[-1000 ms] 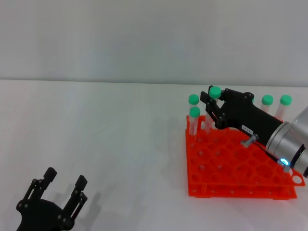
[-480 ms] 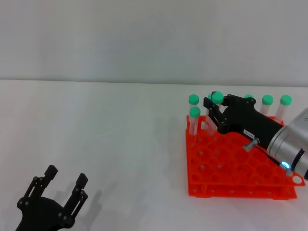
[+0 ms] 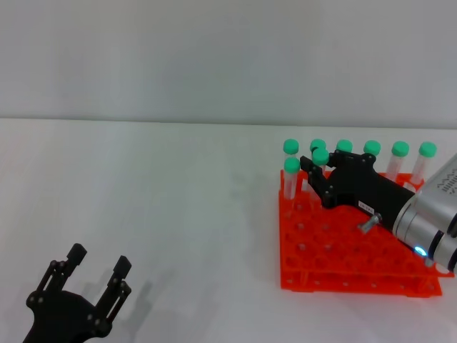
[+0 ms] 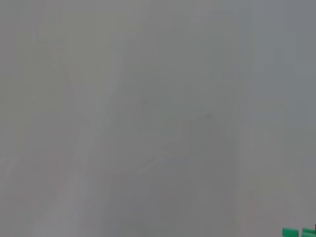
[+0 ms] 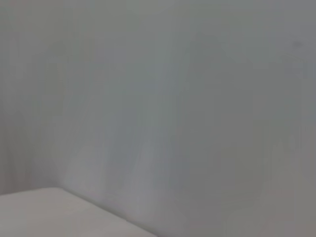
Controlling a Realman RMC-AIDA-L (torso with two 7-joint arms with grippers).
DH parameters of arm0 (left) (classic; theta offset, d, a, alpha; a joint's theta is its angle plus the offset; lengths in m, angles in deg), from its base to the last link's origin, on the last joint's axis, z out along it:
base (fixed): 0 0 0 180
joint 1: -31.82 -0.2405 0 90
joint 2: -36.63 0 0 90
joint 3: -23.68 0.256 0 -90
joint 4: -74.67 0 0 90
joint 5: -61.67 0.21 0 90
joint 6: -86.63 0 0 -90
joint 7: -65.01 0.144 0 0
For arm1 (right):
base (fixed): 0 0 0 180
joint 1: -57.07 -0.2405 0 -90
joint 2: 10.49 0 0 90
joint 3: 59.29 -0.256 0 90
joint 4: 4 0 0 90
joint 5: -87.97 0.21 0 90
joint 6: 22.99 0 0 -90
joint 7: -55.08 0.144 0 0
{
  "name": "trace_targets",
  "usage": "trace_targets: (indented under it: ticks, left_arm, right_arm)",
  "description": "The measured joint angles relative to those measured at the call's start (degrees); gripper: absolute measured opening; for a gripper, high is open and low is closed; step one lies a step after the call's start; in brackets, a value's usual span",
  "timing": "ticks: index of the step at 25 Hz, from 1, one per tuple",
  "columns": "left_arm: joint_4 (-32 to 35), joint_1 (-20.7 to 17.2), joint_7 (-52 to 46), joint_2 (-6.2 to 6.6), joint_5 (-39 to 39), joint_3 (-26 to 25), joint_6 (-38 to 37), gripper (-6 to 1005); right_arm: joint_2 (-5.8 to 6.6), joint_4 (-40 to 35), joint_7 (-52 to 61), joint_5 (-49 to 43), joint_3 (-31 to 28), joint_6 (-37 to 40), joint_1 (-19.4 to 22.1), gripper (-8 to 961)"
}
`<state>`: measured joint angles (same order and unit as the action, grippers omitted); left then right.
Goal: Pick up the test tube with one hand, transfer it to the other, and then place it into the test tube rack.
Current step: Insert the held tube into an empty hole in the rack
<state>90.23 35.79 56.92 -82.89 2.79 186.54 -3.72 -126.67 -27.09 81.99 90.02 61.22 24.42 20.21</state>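
The test tube (image 3: 320, 160) has been lowered into the test tube rack (image 3: 343, 250), clamped by the right gripper (image 3: 318, 174). The left gripper (image 3: 96, 273), fingers apart, is parked at 7 o'clock.

The test tube rack (image 3: 343, 250) is bright orange-red. Standing in the rack, the clear tubes (image 3: 290, 182) wear green caps (image 3: 372, 147). Over the rack, the black right gripper (image 3: 319, 175) carries a small white label.
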Motion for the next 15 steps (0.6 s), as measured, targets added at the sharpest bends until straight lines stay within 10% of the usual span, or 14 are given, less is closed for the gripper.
trace_targets:
  ticks: [15]
  left_arm:
    - [0.0,0.0,-1.4,0.0,0.0,0.0,-0.3,729]
  right_arm:
    - [0.0,-0.4,-0.4,0.0,0.0,-2.1,0.2,404]
